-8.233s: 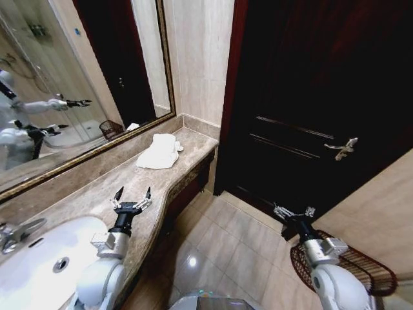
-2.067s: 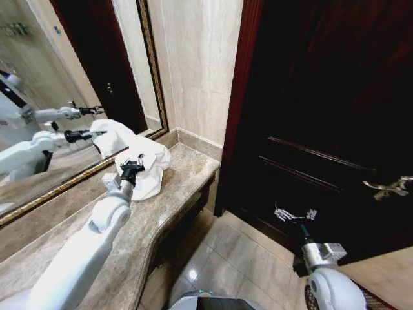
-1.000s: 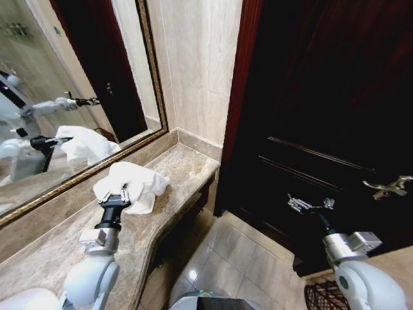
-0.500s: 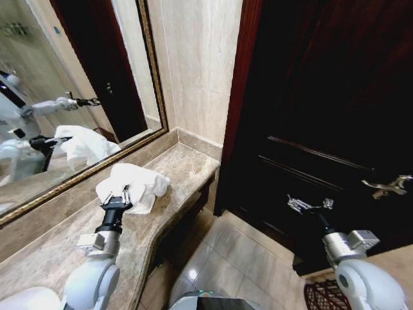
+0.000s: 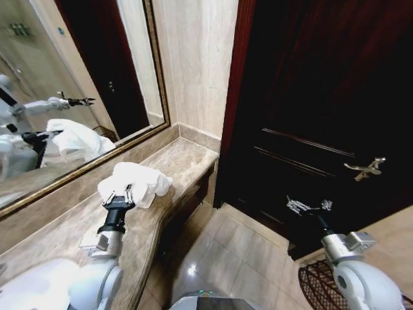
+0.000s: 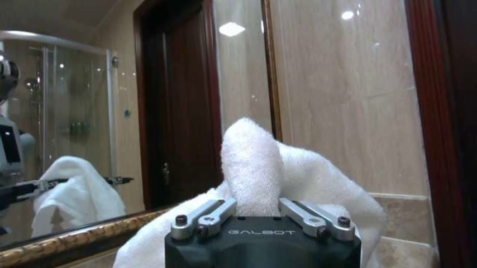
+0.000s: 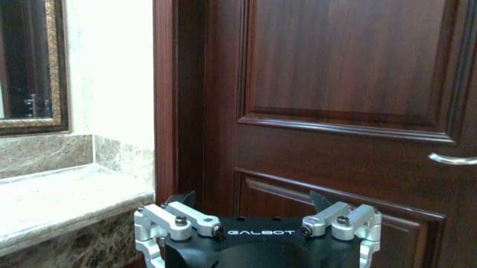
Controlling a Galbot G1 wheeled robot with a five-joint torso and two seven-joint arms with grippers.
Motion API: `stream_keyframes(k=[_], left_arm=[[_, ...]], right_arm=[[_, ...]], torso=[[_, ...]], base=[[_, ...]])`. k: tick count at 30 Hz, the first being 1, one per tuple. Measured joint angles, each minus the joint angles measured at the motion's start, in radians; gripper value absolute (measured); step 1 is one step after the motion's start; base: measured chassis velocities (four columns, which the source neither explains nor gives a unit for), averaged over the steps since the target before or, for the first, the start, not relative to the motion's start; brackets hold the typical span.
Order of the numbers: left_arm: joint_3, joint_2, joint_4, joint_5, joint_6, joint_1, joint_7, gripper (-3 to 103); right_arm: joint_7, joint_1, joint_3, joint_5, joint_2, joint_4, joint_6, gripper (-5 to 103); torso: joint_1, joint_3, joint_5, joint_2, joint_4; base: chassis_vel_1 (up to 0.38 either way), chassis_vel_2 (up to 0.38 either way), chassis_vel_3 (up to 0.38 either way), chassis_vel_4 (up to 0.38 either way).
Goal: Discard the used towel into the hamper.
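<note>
- White terry cloth is what we have in our left claw [image 5: 118,195]: the towel [image 5: 139,180] hangs bunched above the marble worktop [image 5: 184,158], close to the mirror [image 5: 71,90], and a fold of it stands up between the fingers.
- In the left wrist view the left claw [image 6: 257,215] is closed on that raised fold of the towel [image 6: 261,167], with the rest of the cloth spreading around and below the fingers.
- We judge the towel soft and light, with no stiffness at all. It hangs and stretches down when lifted, so a thick gathered fold near the middle is a better hold than a thin edge, which could slip out.
- Our right claw [image 5: 308,205] is held out over the floor in front of the dark wooden door [image 5: 322,103], with its fingers spread wide and nothing between them.
- The hamper [image 5: 319,284] stands on the floor at our right side, partly behind the right arm, well apart from the towel.
- We think the loose ends may drag on the worktop edge during the carry.
</note>
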Motion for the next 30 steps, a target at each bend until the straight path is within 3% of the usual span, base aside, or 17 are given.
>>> stream_keyframes(k=[30], left_arm=[[0.029,-0.011,0.004,0.009,-0.017,-0.012,-0.012,7]], right_arm=[[-0.006,0.003,-0.027,-0.025,0.023,-0.011,0.029,100]], torso=[[0.000,0.000,0.0002,0.000,0.0001]], base=[[0.097,-0.095,-0.090,0.086]])
